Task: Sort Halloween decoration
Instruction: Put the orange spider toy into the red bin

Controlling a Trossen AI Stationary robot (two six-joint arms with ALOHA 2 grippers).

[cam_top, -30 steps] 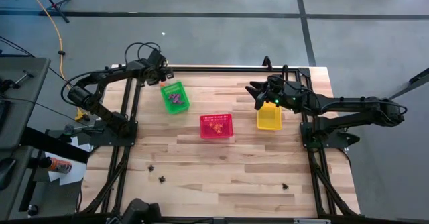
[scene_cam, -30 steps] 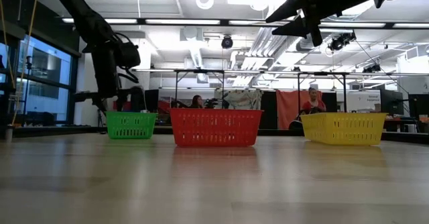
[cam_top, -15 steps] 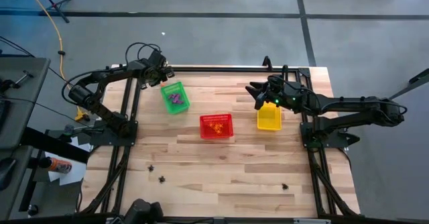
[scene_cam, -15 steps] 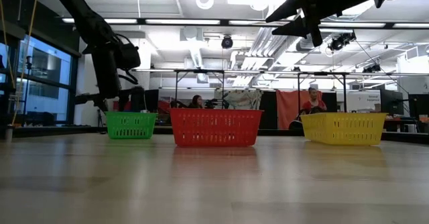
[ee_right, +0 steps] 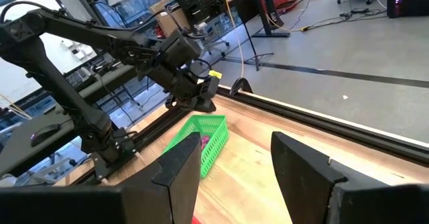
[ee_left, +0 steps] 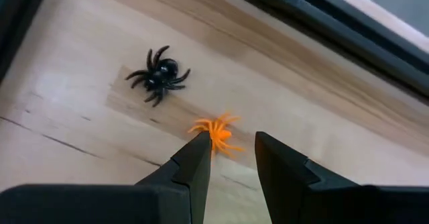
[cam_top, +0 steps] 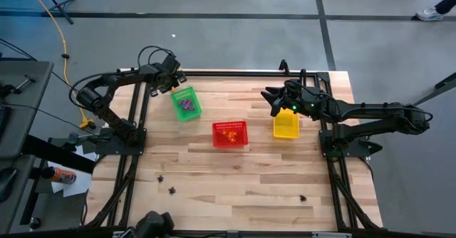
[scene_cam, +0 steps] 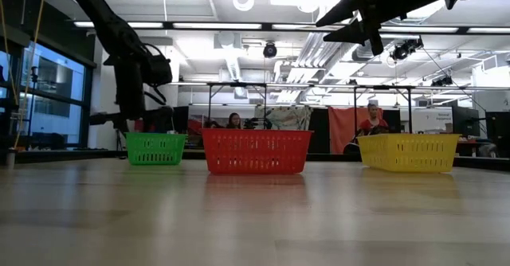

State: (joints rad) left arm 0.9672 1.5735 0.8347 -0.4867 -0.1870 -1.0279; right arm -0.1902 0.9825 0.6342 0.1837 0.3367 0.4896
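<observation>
A tiny orange spider trinket [ee_left: 218,131] and a black one [ee_left: 159,74] lie on the wood at the table's far left corner. My left gripper [ee_left: 231,147] points steeply down over them, open, its fingertips on either side of the orange spider's near part. In the high view it [cam_top: 173,81] stands just beyond the green basket [cam_top: 186,103], which holds purple trinkets. The red basket [cam_top: 229,134] holds orange ones. My right gripper [cam_top: 271,102] hangs open in the air by the yellow basket [cam_top: 286,125], holding nothing.
Three black trinkets [cam_top: 162,178] [cam_top: 172,190] [cam_top: 303,198] lie near the table's front edge. A black frame rail [ee_left: 348,29] runs along the far edge, close to the spiders. People sit in the room behind the table [scene_cam: 373,119].
My left gripper has rolled about its own pointing line while staying over the far left corner. The baskets and trinkets lie as before.
</observation>
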